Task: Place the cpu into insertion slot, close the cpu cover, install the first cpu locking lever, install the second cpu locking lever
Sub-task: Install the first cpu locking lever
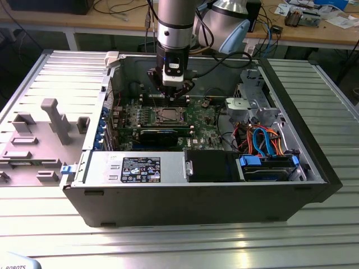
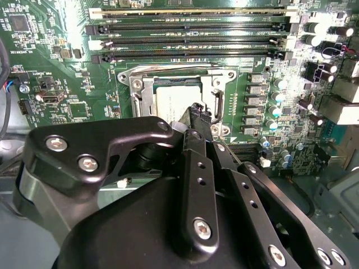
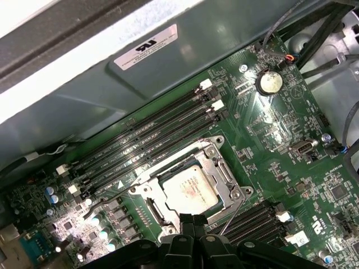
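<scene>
The cpu (image 3: pixel 189 189), a silver-topped square chip, lies flat in the insertion slot (image 3: pixel 150 208) on the green board. The cpu cover (image 3: pixel 223 171), a thin metal frame, lies down around it with the chip showing through its window. A thin wire lever (image 3: pixel 233 216) slants up beside the socket's corner. My gripper (image 3: pixel 193 220) hangs just above the socket edge, its black fingers pressed together with nothing seen between them. In the second wrist view the gripper (image 2: pixel 197 110) overlaps the cpu (image 2: pixel 173 101). The exterior view has the gripper (image 1: pixel 171 95) straight above the cpu (image 1: pixel 168 116).
Long memory slots (image 3: pixel 146 134) run beside the socket, near the grey case wall (image 3: pixel 112 84). A coin battery (image 3: pixel 270 82) sits further along the board. In the exterior view a power supply (image 1: pixel 140 168) and a drive bay with cables (image 1: pixel 263 140) fill the case front.
</scene>
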Action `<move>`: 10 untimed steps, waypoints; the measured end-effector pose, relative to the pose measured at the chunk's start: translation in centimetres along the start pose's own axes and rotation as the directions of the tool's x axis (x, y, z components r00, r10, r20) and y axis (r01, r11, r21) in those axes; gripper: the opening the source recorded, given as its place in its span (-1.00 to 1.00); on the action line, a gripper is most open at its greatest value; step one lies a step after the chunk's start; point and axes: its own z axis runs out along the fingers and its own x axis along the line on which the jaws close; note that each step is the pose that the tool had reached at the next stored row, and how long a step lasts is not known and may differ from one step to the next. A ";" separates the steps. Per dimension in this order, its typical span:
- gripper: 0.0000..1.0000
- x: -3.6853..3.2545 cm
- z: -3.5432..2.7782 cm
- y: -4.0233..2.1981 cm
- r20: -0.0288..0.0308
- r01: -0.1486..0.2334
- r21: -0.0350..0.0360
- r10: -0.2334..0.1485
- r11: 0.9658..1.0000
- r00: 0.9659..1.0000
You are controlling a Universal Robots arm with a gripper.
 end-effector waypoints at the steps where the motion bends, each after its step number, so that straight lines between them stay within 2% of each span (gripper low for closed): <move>1: -0.79 0.00 0.00 0.00 0.000 0.001 0.000 -0.001 1.000 1.000; 10: -0.79 0.00 0.00 0.00 0.000 0.005 0.000 -0.005 1.000 1.000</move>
